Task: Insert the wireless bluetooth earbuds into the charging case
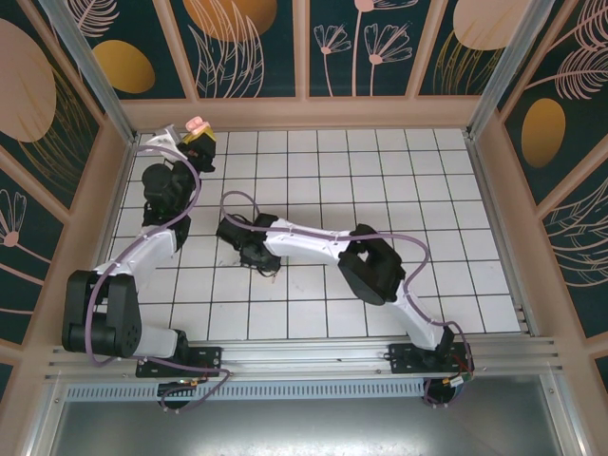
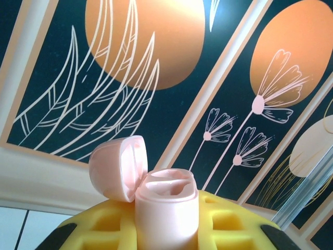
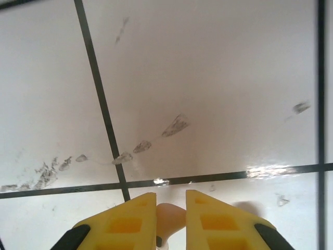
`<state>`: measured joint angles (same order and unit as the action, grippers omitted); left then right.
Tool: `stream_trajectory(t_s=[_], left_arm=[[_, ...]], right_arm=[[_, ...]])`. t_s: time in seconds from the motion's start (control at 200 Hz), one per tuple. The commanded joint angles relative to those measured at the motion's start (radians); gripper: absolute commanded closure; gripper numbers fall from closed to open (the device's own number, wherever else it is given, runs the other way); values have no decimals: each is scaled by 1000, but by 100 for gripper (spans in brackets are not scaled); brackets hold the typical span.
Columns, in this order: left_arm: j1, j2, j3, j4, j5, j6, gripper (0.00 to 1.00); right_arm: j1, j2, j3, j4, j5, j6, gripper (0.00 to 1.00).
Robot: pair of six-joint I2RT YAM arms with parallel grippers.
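While the right gripper [image 3: 170,203] points down at the tiled table top, its two yellow fingers [image 3: 130,221] stand close together and pinch a small pale pink earbud [image 3: 169,216] between their inner faces. So little of the bud shows that I cannot tell which way its stem lies. Just beyond the fingertips lies a white tile [image 3: 218,78] marked with grey smudges [image 3: 175,125] and bordered by dark grout lines [image 3: 99,99]. Seen from above, this gripper sits low over the tiles, left of the middle, at the end of the right arm [image 1: 318,242], which stretches across the table.

The left gripper [image 2: 167,229] is clamped on the pink charging case [image 2: 166,203]. The case stands upright between that gripper's own yellow fingers, and its hinged lid [image 2: 117,166] is swung open to the left. In the overhead view the left gripper holds the case at the far left corner, close to the patterned back wall [image 1: 256,47] and well apart from the right gripper.
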<state>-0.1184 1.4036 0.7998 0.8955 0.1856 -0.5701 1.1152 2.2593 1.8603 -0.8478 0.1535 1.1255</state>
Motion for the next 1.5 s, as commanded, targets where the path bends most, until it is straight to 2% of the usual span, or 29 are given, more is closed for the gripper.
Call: stream_trajectory(t_s=[0.0, 0.25, 0.375, 0.581, 0.841, 0.981, 1.066, 1.311, 1.496], left_arm=[[6, -11, 50, -18, 45, 3, 100], [6, -12, 97, -78, 146, 28, 100], [6, -14, 85, -78, 199, 45, 100], [3, -17, -11, 19, 239, 79, 100], [-45, 10, -187, 245, 264, 134, 100], [-102, 67, -237, 283, 292, 187, 100], [-134, 126, -260, 365, 325, 188, 100], [-192, 326, -253, 650, 447, 152, 100], [-212, 429, -224, 822, 496, 158, 100]], right_arm=[[-40, -102, -57, 37, 51, -35, 83], [-132, -199, -183, 100, 103, -115, 83], [-172, -247, -245, 129, 167, -172, 83], [-224, -316, -330, 192, 233, -273, 83], [-297, -383, -400, 294, 244, -396, 83], [-333, -416, -421, 345, 235, -458, 83], [-347, -441, -433, 374, 228, -496, 84], [-391, -536, -475, 443, 199, -579, 84], [-424, -631, -506, 506, 153, -634, 84]])
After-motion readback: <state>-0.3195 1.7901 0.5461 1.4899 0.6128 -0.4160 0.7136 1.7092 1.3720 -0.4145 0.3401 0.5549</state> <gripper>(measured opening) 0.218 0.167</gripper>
